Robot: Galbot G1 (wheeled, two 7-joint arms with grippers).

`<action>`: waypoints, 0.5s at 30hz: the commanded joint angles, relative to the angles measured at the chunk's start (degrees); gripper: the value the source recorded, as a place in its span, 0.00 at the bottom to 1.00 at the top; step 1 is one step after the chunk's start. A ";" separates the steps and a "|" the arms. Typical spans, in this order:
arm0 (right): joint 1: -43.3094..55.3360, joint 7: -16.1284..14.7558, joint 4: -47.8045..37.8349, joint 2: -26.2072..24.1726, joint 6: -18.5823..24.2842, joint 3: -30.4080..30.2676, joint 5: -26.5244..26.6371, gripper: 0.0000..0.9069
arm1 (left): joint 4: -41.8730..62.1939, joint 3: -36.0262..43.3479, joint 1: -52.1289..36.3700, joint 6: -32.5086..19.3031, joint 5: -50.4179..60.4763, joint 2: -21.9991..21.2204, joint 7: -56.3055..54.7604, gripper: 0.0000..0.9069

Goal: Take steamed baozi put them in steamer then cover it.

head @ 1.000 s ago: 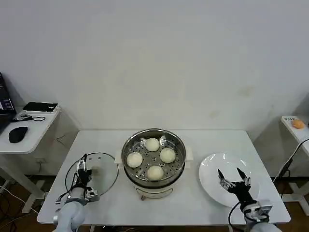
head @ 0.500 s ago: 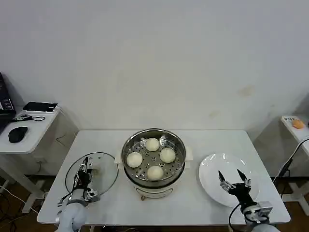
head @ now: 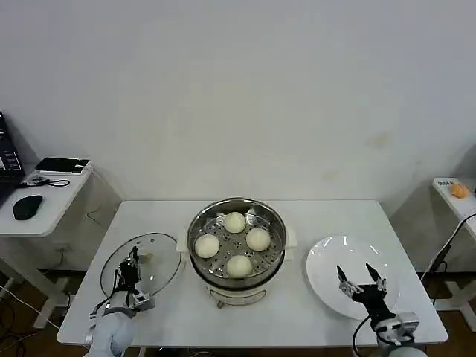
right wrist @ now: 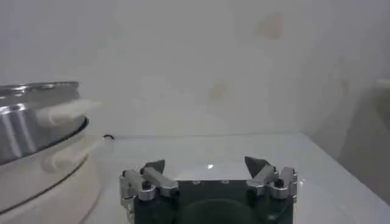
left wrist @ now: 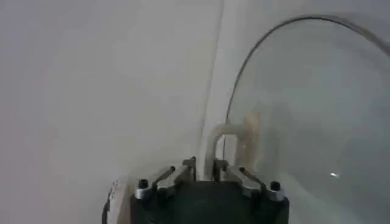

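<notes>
head cam looks down on the whole worktop (head: 312, 216) from high up; left wrist cam sits right over the cover (left wrist: 317, 109), right wrist cam low over the plate (right wrist: 213, 167), both also in head view

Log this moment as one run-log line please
baozi: all four in steamer | cover: on table | left gripper: shut on cover handle | right gripper: open over plate

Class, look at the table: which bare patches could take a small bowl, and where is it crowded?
Bare: the back strip of the table right of the steamer, and the front edge between steamer and plate. Crowded: the left, where the left gripper grips the lid; the right gripper hangs open over the plate.
</notes>
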 commanded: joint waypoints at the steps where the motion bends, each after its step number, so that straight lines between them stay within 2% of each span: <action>1: 0.39 -0.01 -0.47 -0.05 0.19 0.06 0.07 1.00 | -4.01 -0.40 1.32 0.28 0.33 0.25 0.20 0.00; 10: 1.57 -0.07 -0.57 0.44 0.20 -0.33 0.17 1.00 | -19.52 -2.23 5.87 4.04 5.85 2.33 5.29 0.00; 15: 1.86 -0.05 -0.26 0.54 0.20 0.00 0.30 1.00 | -28.76 -2.09 7.59 10.05 8.72 4.18 6.82 0.00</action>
